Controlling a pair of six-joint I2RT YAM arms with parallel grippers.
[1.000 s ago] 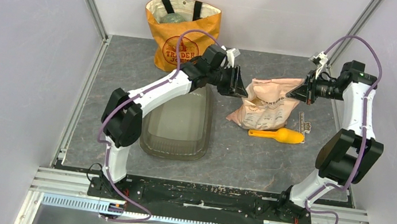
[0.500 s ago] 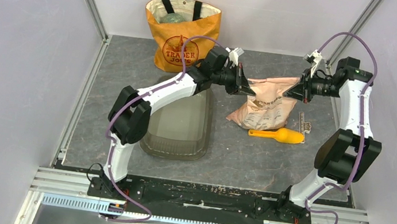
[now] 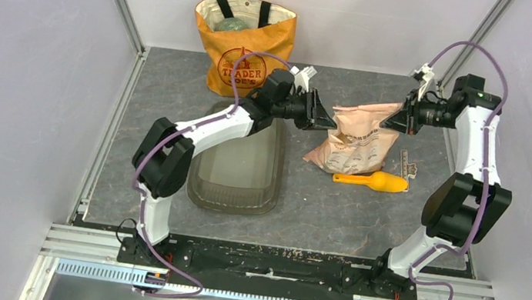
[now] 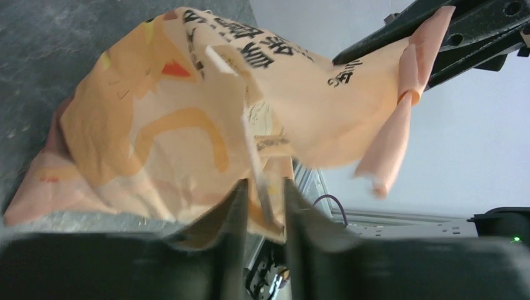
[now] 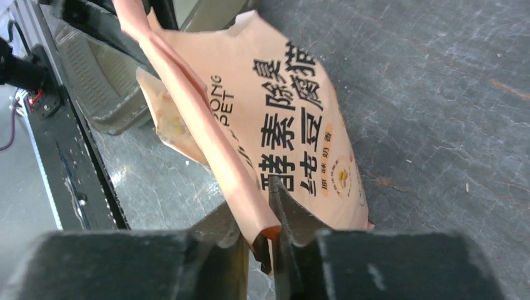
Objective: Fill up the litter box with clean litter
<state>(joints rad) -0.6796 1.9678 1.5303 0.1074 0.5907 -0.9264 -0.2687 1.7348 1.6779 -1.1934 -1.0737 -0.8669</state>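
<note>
Bright even light, prob. overhead; soft shadows; wrist-cam foreground blurry.

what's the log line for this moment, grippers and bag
right gripper: shut on crinkled pinkish-tan printed bag top edge | left gripper: fingers flank bag's other edge, grip unclear | translucent grey-olive plastic tray: beside bag

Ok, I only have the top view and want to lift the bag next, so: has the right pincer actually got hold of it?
Observer: Yes. On the right wrist view the right pincer is shut on the folded top strip of the bag.
Operator: And the left one?
Observer: On the left wrist view the bag's edge sits between the fingers of the left pincer, which stand slightly apart. I can't tell whether they pinch it.
</note>
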